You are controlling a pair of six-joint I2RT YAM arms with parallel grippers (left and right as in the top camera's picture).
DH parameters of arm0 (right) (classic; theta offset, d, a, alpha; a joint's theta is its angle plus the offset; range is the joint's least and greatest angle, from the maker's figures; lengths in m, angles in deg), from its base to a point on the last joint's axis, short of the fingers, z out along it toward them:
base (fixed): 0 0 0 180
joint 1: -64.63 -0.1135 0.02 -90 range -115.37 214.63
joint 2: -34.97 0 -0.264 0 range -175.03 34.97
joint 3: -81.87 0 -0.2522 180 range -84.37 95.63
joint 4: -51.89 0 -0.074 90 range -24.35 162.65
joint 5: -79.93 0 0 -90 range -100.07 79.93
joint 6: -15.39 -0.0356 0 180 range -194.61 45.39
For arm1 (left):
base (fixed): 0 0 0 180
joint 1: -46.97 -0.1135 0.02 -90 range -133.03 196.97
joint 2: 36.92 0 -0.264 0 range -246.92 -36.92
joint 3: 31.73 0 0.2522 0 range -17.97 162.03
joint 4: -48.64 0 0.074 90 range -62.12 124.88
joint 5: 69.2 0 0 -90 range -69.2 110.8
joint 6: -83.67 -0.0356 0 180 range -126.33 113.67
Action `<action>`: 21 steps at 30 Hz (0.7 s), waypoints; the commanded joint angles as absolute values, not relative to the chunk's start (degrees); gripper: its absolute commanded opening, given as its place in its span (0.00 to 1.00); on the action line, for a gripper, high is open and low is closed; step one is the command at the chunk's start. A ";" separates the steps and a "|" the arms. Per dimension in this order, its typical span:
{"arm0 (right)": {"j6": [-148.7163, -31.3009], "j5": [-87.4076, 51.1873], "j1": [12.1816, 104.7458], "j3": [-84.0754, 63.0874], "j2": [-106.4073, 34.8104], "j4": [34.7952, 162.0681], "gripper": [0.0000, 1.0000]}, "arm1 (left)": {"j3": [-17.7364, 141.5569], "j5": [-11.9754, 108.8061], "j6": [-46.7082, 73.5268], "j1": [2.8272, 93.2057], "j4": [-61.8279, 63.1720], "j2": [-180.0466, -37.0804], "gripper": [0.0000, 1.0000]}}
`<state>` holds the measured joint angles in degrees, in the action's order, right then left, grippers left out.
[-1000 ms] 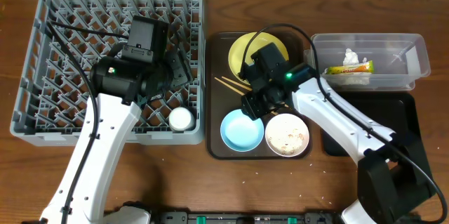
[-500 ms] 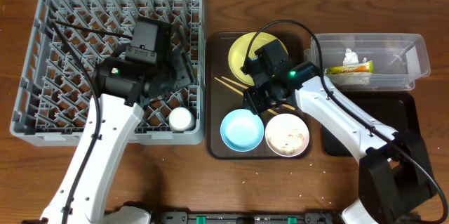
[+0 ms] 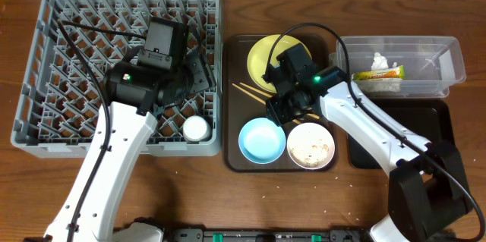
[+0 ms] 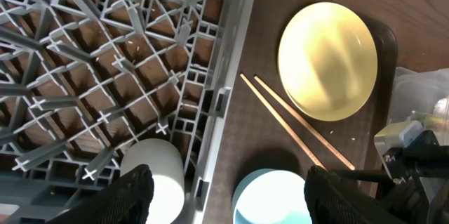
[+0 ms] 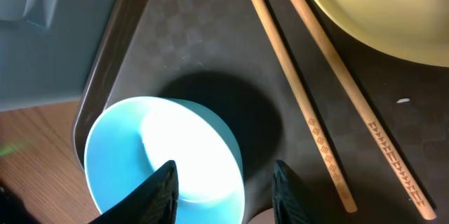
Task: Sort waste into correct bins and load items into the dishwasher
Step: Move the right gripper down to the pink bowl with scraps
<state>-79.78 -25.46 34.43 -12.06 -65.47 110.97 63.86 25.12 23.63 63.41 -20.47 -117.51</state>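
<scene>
Firstly, dish rack (image 3: 45, 67): grey plastic peg lattice, white cup (image 3: 196, 128) inside.
Brown tray (image 5: 182, 34): checker-textured, carrying glossy blue bowl (image 5: 161, 154).
Left gripper (image 4: 228, 192): jaws wide, empty, above rack's edge.
Right gripper (image 5: 224, 189): jaws apart, empty, over blue bowl.
Chopsticks (image 5: 295, 90): wooden, diamond-stamped, flat on tray.

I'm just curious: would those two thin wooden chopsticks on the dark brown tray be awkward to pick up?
Probably. The thin wooden chopsticks look stiff and light, yet lie flat on the dark brown tray, leaving little to grip. Being slim, they may roll or skid if nudged. They lie apart, so one pinch might miss one.
</scene>
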 commanded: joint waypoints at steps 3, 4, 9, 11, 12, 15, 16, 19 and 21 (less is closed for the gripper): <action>-80.52 -25.38 37.03 -9.81 -63.96 111.27 0.41 | 63.59 24.66 22.88 64.33 -20.67 -118.26 0.70; -80.81 -25.36 37.62 -9.28 -63.39 111.38 0.41 | 63.57 24.63 22.88 64.88 -20.50 -118.26 0.70; -81.44 -25.53 42.61 -3.05 -58.47 111.56 0.52 | 63.57 24.61 21.77 68.81 -19.08 -118.28 0.70; -82.12 -25.51 44.60 -0.08 -56.64 111.56 0.54 | 63.59 24.63 21.33 70.47 -18.05 -118.52 0.70; -82.31 -25.53 45.73 1.45 -55.66 111.51 0.56 | 63.59 24.68 21.18 71.22 -17.39 -118.69 0.70; -82.31 -25.31 48.25 4.75 -53.58 111.51 0.61 | 64.64 28.00 18.95 72.64 -16.32 -120.25 0.70; -82.34 -25.33 48.97 5.52 -53.01 111.53 0.61 | 65.36 29.51 18.45 72.86 -16.34 -121.19 0.70; -82.73 -25.36 50.61 6.76 -51.46 111.56 0.61 | 67.27 32.00 16.46 73.73 -16.52 -124.42 0.69; -82.73 -25.33 50.89 6.76 -51.00 112.80 0.61 | 68.05 31.67 16.11 73.93 -16.65 -126.28 0.68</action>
